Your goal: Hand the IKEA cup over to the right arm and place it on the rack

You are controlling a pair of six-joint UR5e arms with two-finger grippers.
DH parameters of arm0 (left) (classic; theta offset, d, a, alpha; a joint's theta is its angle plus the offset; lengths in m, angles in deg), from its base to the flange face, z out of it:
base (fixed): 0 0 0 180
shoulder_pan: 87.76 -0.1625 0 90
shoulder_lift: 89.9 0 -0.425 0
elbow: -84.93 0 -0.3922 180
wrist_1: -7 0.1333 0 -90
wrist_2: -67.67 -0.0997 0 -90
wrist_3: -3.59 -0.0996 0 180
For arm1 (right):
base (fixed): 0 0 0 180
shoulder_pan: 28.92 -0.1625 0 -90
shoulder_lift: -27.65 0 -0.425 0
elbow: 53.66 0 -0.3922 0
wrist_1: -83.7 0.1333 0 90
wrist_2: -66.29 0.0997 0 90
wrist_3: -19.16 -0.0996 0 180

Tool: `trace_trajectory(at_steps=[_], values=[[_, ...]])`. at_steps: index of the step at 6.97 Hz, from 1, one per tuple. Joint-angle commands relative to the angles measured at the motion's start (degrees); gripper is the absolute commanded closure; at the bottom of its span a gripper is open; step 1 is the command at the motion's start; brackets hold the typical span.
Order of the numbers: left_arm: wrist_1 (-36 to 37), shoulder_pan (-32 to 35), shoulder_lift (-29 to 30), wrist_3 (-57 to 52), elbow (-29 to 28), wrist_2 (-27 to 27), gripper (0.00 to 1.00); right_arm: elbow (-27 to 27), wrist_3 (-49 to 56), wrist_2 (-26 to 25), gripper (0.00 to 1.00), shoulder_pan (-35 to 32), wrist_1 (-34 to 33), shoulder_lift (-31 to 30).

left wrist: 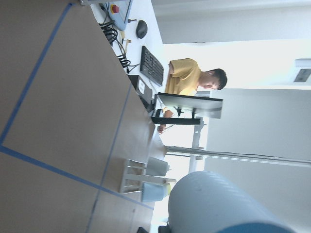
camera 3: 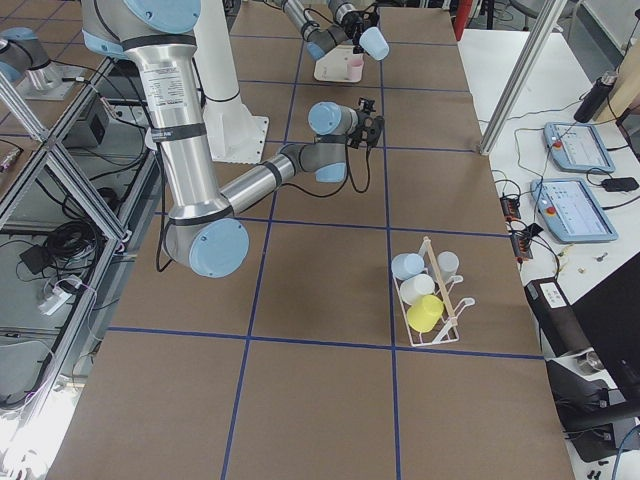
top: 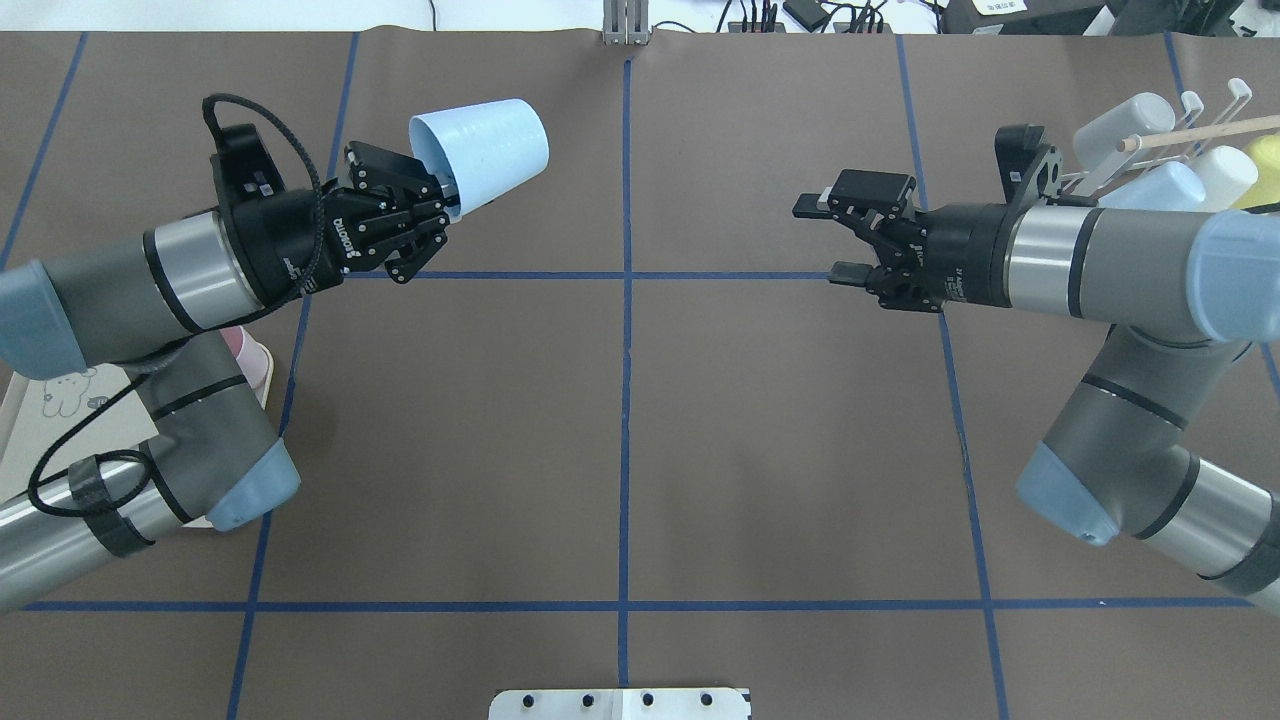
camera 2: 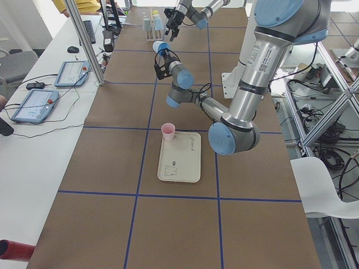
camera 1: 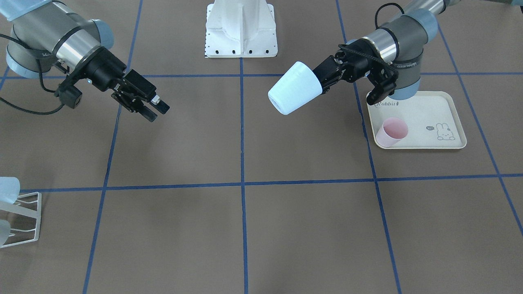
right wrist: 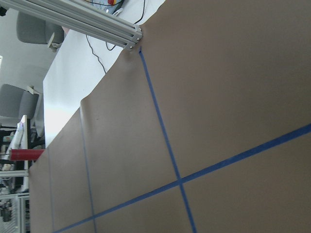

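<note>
Reaching from upper right over the cream tray [camera 1: 429, 114] marked "Rabbit", the left arm [camera 1: 402, 34] is bent low, the left gripper [camera 1: 321, 83] clamped on the tilted pale blue cup [camera 1: 295, 89] at upper centre; the right gripper [camera 1: 157, 110] is held wide at upper left.

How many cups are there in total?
6. A pale blue cup in the left gripper, a pink cup on the tray, and four on the rack: a bluish cup, two white cups, a yellow cup. Others could be hidden there.
</note>
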Motion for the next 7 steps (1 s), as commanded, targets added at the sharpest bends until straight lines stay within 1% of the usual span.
trace_trajectory(at_steps=[1, 2, 3, 4, 6, 7], values=[[-5.92, -3.75, 0.34, 7.87, -1.26, -3.65, 1.00, 2.66, -2.53, -2.00, 0.00, 5.04, 2.42, 5.04], [-9.25, -4.63, 0.34, 7.99, -2.13, -3.66, 1.00, 2.85, -4.37, -4.87, 0.00, 7.59, 2.42, 8.82], [-11.80, -4.72, 0.69, 8.16, -3.62, -3.66, 1.00, 2.50, -4.56, -6.73, 0.00, 9.96, 1.81, 12.25], [-14.26, -5.33, 1.82, 8.95, -5.38, -3.66, 1.00, 2.15, -4.56, -7.96, 0.00, 10.86, 1.72, 13.76], [-17.70, -7.70, 2.36, 11.76, -5.48, -3.75, 1.00, 2.14, -4.47, -8.50, 0.00, 10.78, 2.15, 14.04], [-17.80, -8.41, 3.15, 11.85, -5.57, -3.75, 1.00, 1.97, -4.56, -9.55, 0.00, 10.86, 2.33, 14.04]])
